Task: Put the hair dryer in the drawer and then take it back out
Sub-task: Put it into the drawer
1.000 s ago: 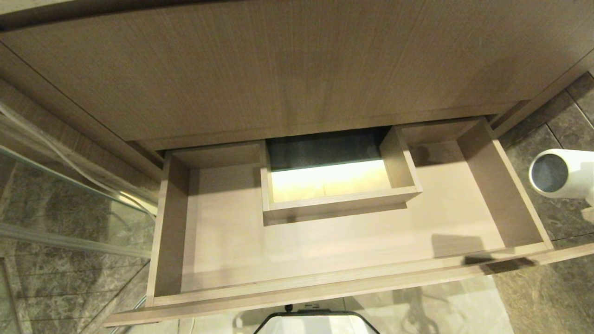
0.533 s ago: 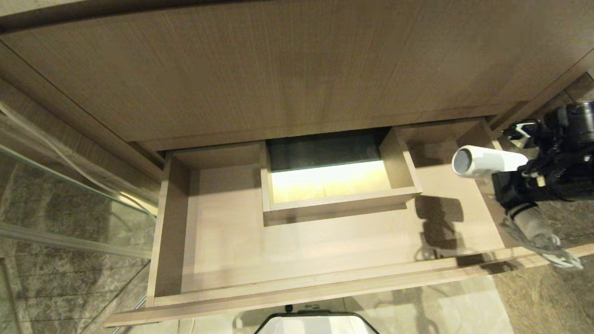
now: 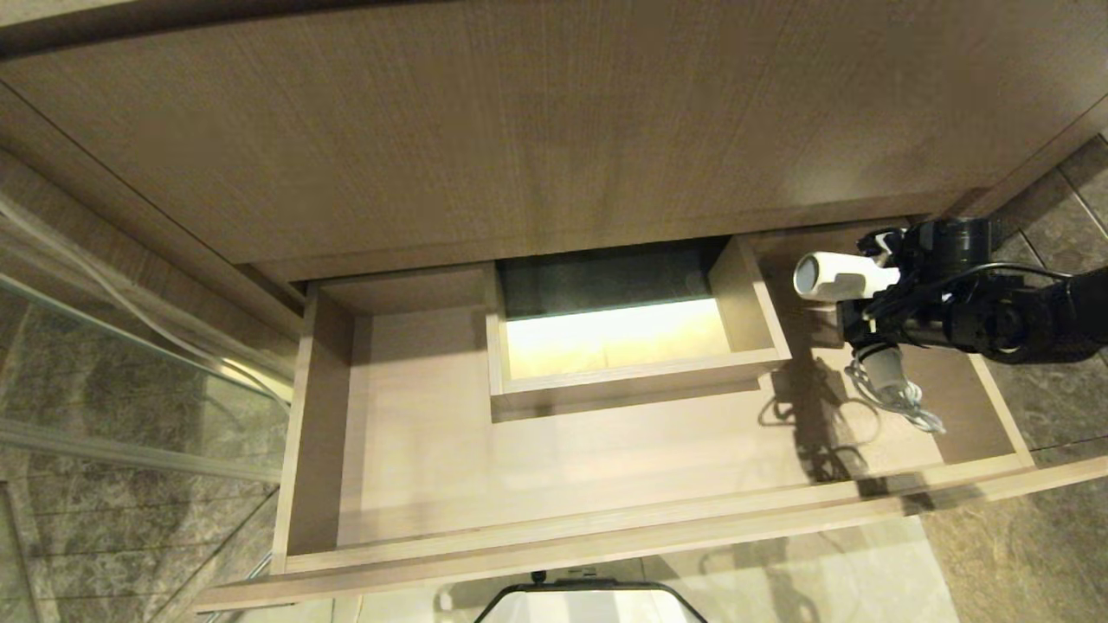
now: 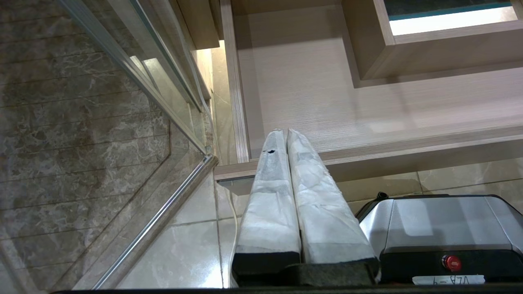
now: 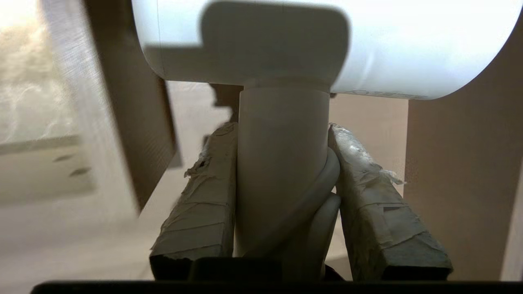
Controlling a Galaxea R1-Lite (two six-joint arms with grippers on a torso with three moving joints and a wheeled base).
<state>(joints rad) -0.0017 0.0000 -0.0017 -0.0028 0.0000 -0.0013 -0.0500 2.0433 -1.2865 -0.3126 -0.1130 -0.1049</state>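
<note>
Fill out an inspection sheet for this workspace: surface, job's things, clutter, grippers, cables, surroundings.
Surface: drawer pulled open, boxed cut-out mid-interior.
Job's things: hair dryer held above the drawer's right end, barrel level, not set down.
Clutter: nothing seen.
Grippers: right gripper jaws clamp the dryer's handle; left gripper parked before the drawer front, jaws together.
Cables: cord bunched below the handle.
Surroundings: wood panel above, stone floor, glass partition left.

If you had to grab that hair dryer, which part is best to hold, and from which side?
The handle. It is a narrow round stem under the thick barrel, slim enough to fit between two fingers. Come from the handle's free end, fingers either side, as the right tool does here over the drawer; the barrel looks too wide.
</note>
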